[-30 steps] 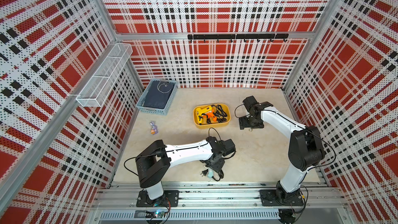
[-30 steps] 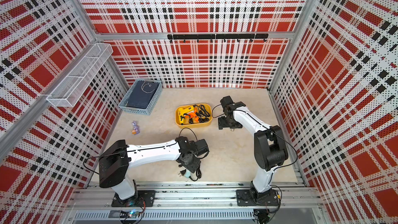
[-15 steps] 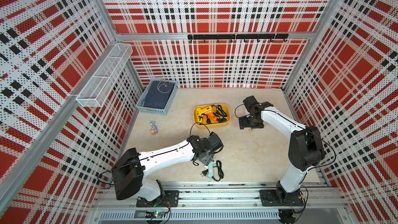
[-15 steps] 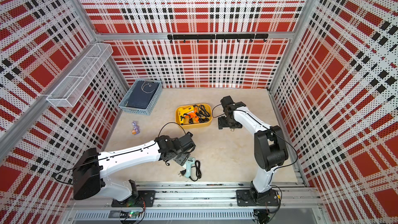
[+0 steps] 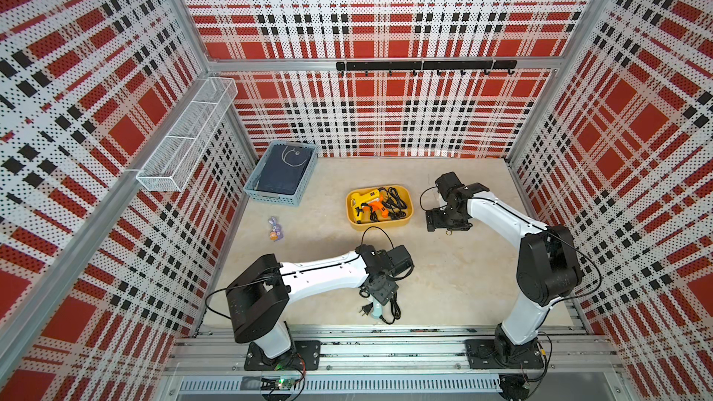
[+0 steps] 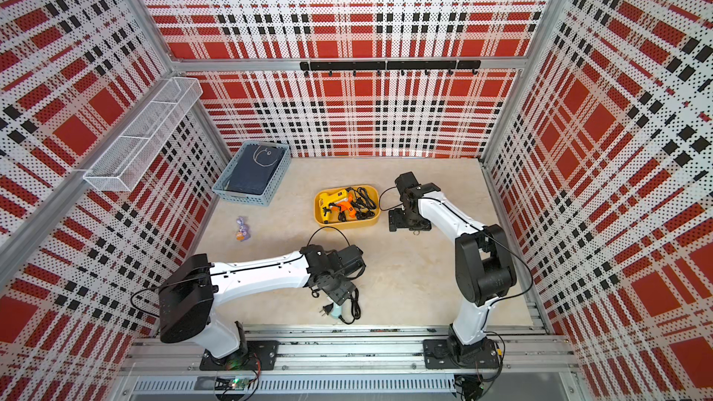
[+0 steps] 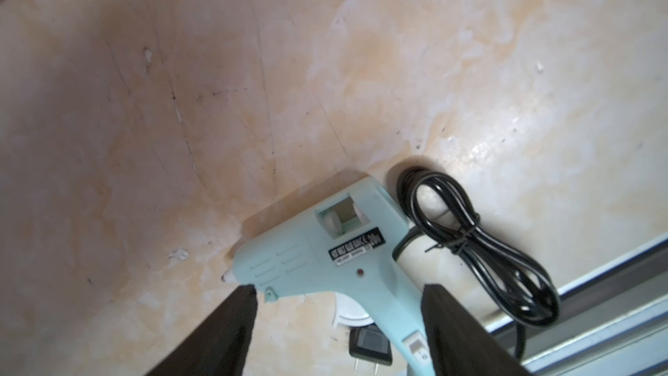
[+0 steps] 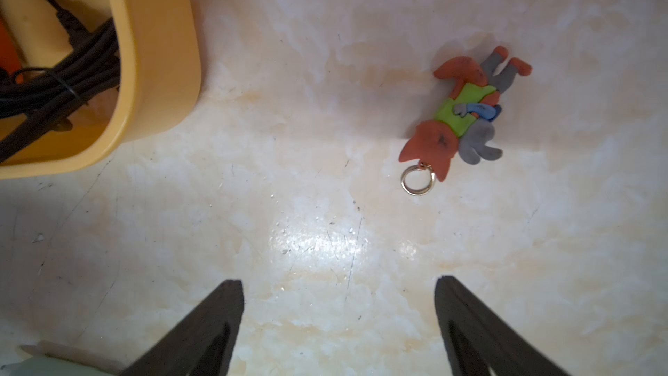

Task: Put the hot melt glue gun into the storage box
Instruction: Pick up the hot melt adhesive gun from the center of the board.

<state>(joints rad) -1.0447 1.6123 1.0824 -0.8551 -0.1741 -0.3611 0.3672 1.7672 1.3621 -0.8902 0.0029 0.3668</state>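
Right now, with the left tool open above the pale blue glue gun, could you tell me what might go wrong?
1. The left tool straddles the pale blue glue gun near its handle; closing off-centre may tip it.
2. Its bundled cord and plug lie loose and may dangle and snag on the storage box rim.
3. The box already holds a yellow gun and an orange gun, so room is tight.
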